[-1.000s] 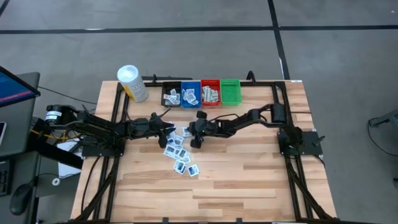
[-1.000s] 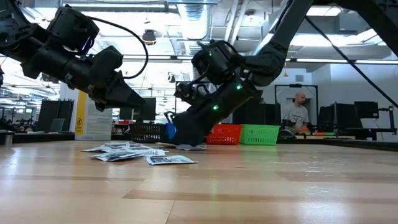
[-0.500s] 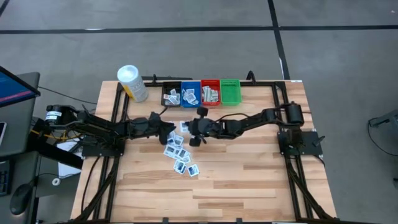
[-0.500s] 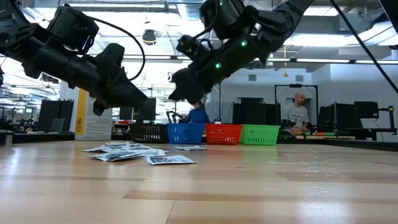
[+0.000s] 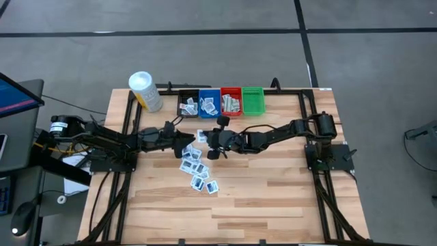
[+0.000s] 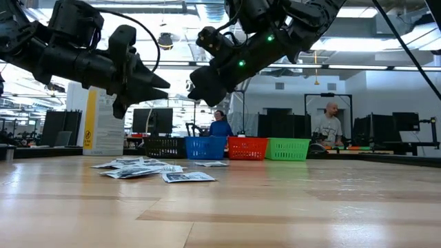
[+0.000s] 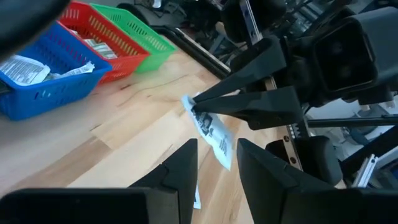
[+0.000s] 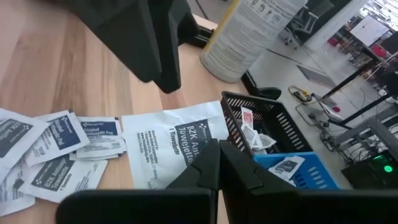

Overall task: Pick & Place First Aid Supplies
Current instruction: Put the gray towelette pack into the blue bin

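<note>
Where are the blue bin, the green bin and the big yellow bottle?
blue bin (image 5: 209,106): high view, on its rim.
green bin (image 5: 252,100): high view, on its floor.
yellow bottle (image 5: 141,82): high view, on its white cap.

A lab: monitors (image 6: 148,118), ceiling ducts (image 6: 248,31), concrete floor (image 5: 205,48).

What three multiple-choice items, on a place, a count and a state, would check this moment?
1. Where does the loose pile of packets lie?
A. In the green bin
B. On the table, in front of the bins
C. On the floor

2. How many bins stand in the row?
A. Two
B. Six
C. Four

3. What state is the right gripper in?
A. Shut on a white packet, above the table
B. Open and empty
C. Lying flat on the table

Key:
1 B: the high view shows the pile on bare wood.
2 C: black bin, blue bin, red bin, green bin.
3 A: the left wrist view shows its fingertips pinching the packet.
</note>
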Motion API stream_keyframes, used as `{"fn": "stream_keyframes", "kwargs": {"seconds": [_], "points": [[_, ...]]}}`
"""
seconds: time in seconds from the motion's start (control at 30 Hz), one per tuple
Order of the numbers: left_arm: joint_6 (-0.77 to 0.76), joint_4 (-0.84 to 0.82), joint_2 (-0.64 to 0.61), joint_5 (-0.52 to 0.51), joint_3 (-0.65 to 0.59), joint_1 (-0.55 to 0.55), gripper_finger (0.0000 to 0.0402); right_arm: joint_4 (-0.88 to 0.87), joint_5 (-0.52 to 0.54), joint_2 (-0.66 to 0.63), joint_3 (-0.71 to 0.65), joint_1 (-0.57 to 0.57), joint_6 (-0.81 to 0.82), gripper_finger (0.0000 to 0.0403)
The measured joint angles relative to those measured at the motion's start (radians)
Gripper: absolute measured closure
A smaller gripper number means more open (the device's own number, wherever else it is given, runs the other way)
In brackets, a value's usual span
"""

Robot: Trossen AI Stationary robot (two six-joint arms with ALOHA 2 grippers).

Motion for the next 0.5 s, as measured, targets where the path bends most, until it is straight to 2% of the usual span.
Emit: {"fn": "stream_keyframes", "kwargs": {"seconds": [0.5], "points": [[0.008, 0.015, 0.0, 0.0, 0.027, 0.0, 0.0289, 0.042, -0.001, 0.0, 0.001, 0.014, -0.019, 0.0403]]}}
